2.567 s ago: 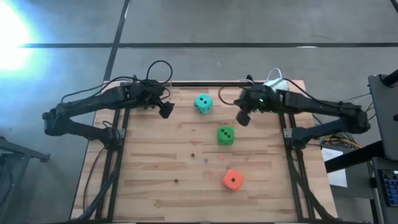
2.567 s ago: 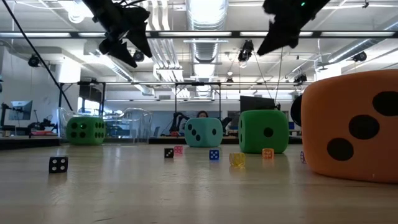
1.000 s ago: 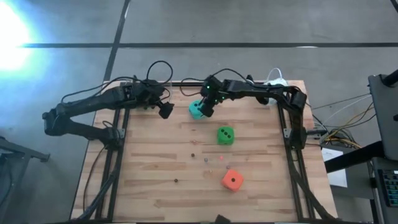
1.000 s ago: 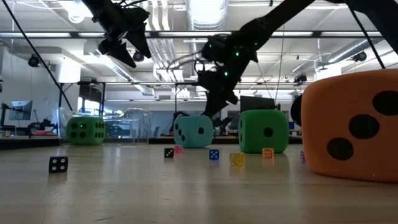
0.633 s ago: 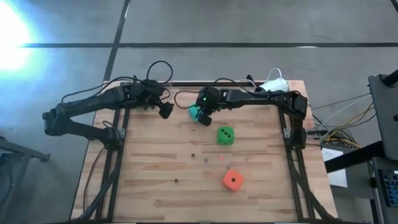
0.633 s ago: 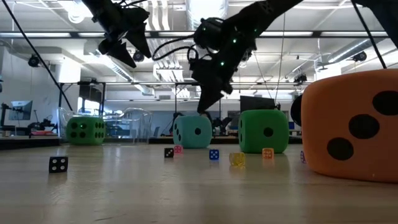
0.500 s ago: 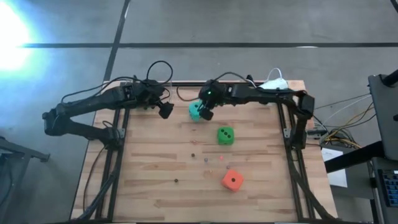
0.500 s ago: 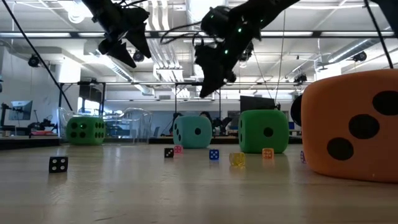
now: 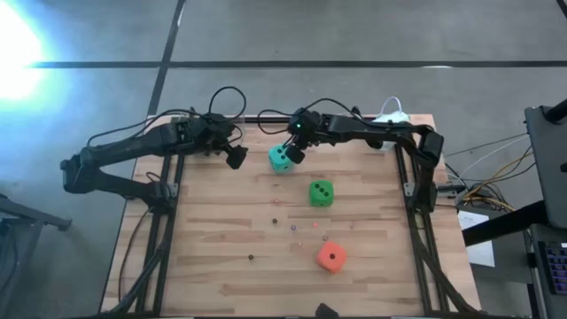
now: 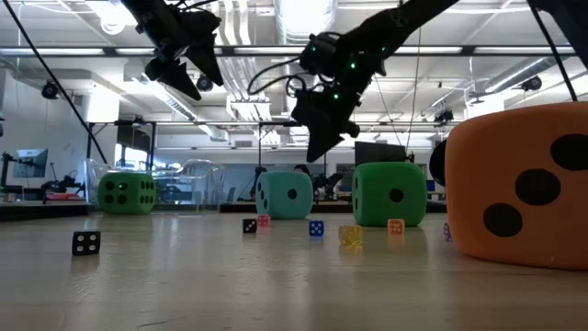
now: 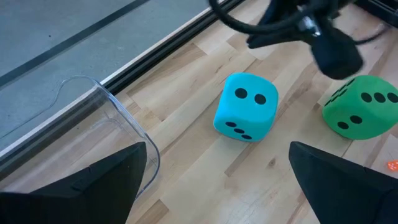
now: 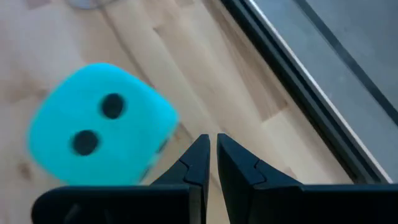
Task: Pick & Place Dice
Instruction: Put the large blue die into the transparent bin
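Dice, near to far: orange-red soft foam cube w/ dark pips (image 10: 519,187) sits closest in low view, cut off at frame edge. Bright green foam cube (image 9: 321,192) mid-table. Teal foam cube (image 9: 281,158) toward far edge, two pips up in right wrist view, resting on wooden slat table (image 9: 221,230). Second green cube (image 10: 127,193) shows far left in low view only, hidden under left arm in high view. Right gripper (image 9: 293,156) hangs just above teal cube's right side, fingers nearly pressed together, holding nothing; vs. half a sec ago it's dropped a bit lower. Left gripper (image 9: 236,158) spread wide, unmoved, near clear plastic cup (image 11: 118,134), only partly visible.
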